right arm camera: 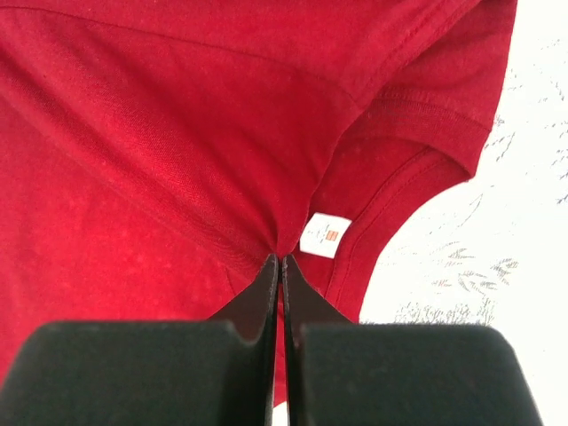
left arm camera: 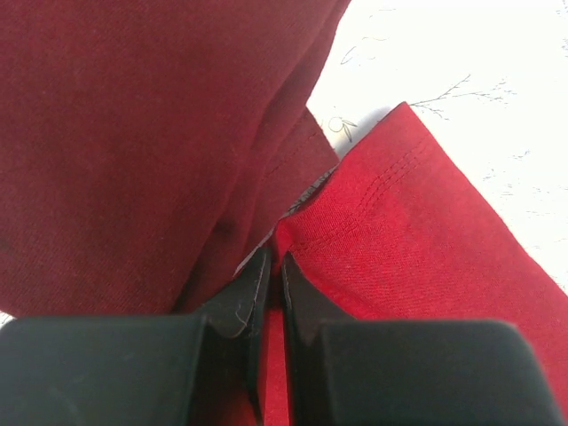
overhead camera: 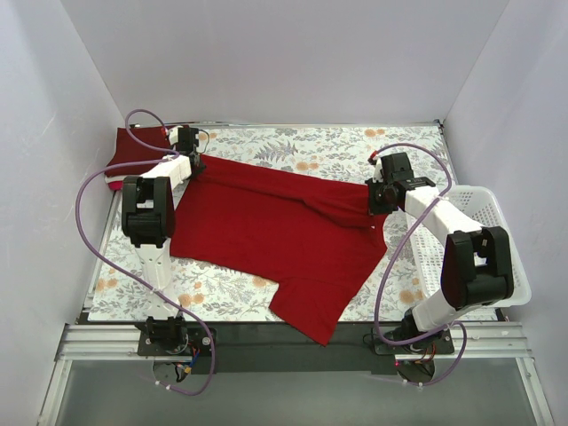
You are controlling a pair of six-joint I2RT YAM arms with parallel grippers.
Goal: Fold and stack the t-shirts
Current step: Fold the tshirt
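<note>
Both grippers pinched the soft bright red cloth t-shirt [overhead camera: 266, 232], spread centrally: left gripper [left arm camera: 275, 264] at its ten o'clock edge, right gripper [right arm camera: 280, 263] by the three o'clock collar. Limp, light; hems probably held best.

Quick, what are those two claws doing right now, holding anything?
Left gripper: closed, pinching an edge of the bright red t-shirt.
Right gripper: closed, pinching the same shirt beside its neck label.

centre: bright red t-shirt [overhead camera: 275, 235] covers the table [overhead camera: 355, 146] middle
10 o'clock: dark maroon t-shirt [overhead camera: 140, 142] fills the corner
3 o'clock: white basket [overhead camera: 501, 222] blocks the edge
12 to 1 o'clock: bare strip, open
7 o'clock: bare patch, open
</note>
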